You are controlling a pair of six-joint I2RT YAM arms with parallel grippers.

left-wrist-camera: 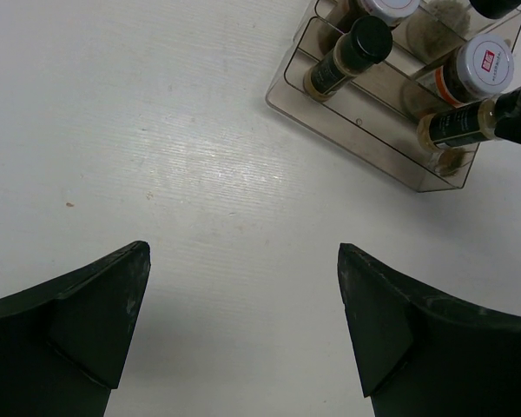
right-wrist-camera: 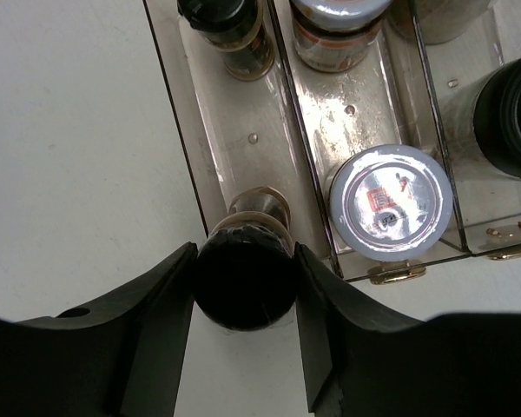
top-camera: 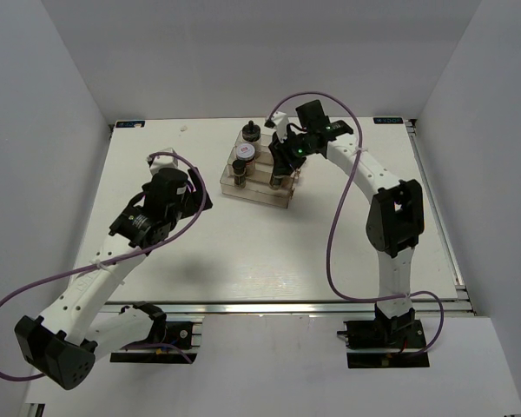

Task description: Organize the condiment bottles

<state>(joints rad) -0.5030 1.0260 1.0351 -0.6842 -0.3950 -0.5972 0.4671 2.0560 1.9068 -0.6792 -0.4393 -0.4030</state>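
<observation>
My right gripper [right-wrist-camera: 246, 254] is shut on the black cap of a slim dark shaker [right-wrist-camera: 247, 280] at the end of the lowest lane of the clear stepped rack [right-wrist-camera: 243, 139]. I cannot tell whether its base rests there. The other shaker [right-wrist-camera: 227, 24] stands further along that lane. Two white-lidded jars [right-wrist-camera: 391, 201] [right-wrist-camera: 339, 24] stand on the middle step, and a black-capped bottle [right-wrist-camera: 512, 113] stands on the top step. In the top view the right gripper [top-camera: 282, 172] is at the rack [top-camera: 243, 189]. My left gripper [left-wrist-camera: 243, 261] is open and empty over the bare table, left of the rack [left-wrist-camera: 365, 139].
The white table [top-camera: 269, 252] ends at walls on the left, back and right. A metal rail [top-camera: 286, 304] runs along its near edge. The right arm's purple cable [top-camera: 169, 158] loops over the table beside the rack.
</observation>
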